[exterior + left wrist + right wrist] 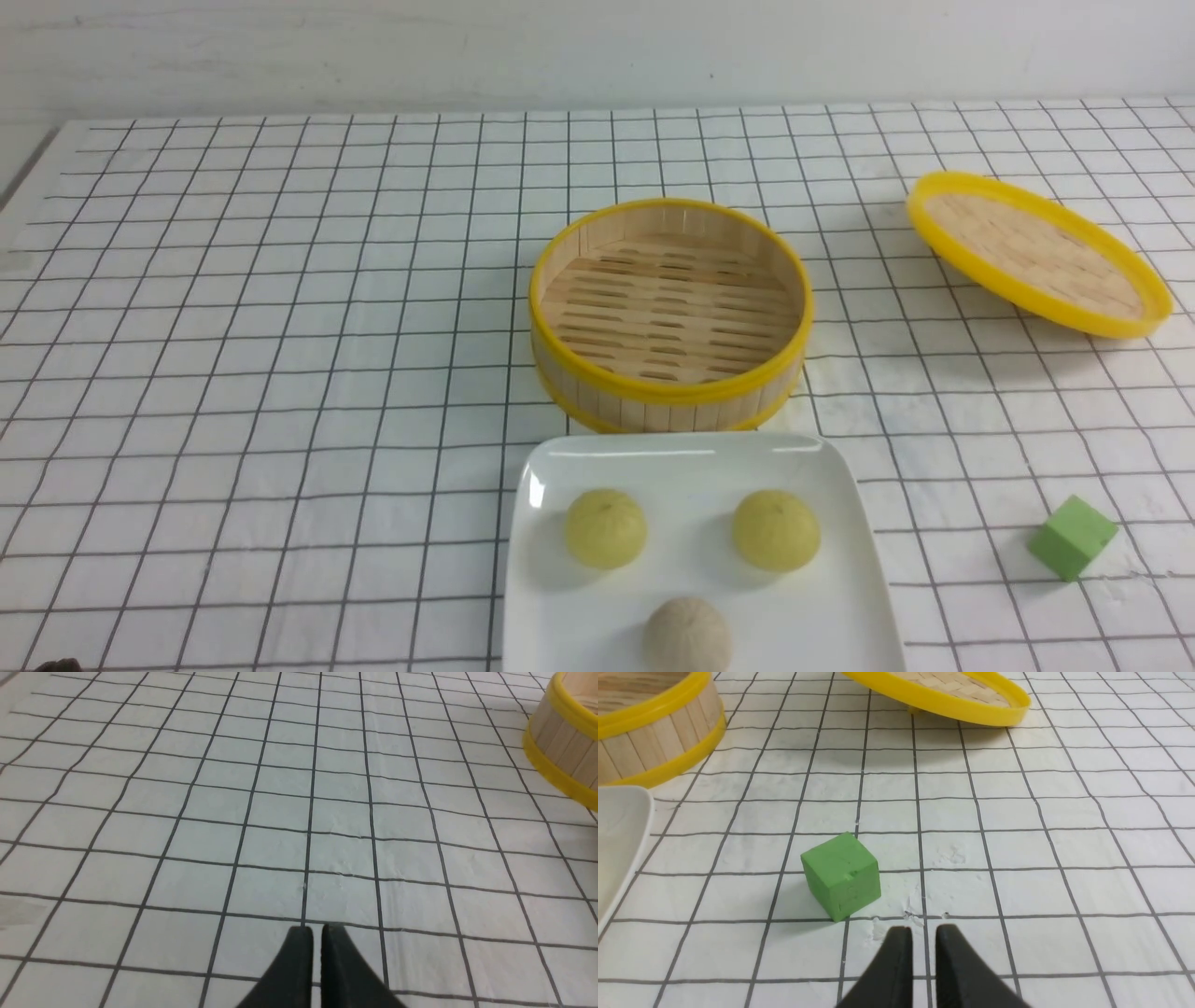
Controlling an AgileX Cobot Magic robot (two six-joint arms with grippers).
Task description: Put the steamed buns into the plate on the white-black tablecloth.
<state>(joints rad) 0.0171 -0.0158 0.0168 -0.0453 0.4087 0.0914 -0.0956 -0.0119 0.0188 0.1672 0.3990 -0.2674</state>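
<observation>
Left gripper [317, 933]: jaws nearly together, a thin slit between them, empty, low over the bare cloth [280, 327]. Right gripper [923, 935]: jaws slightly parted, empty, just beside a green cube [841, 874]. Three domed buns, two yellow-green [605, 528] [776, 530] and one beige [686, 637], sit apart on the glossy white plate [579, 616] at lower centre of the front view, before the empty steamer [669, 313]; lid [1036, 252] tilted, upper right.

The right tool [923, 933] hangs over the white-black tablecloth [1017, 849], its two black tips a little apart with nothing between them. A green cube [841, 875] sits just beside it at about ten o'clock. Farther off at ten o'clock are the plate [619, 835] and the bamboo steamer [654, 728]. The lid [943, 693] lies tilted at twelve o'clock.
</observation>
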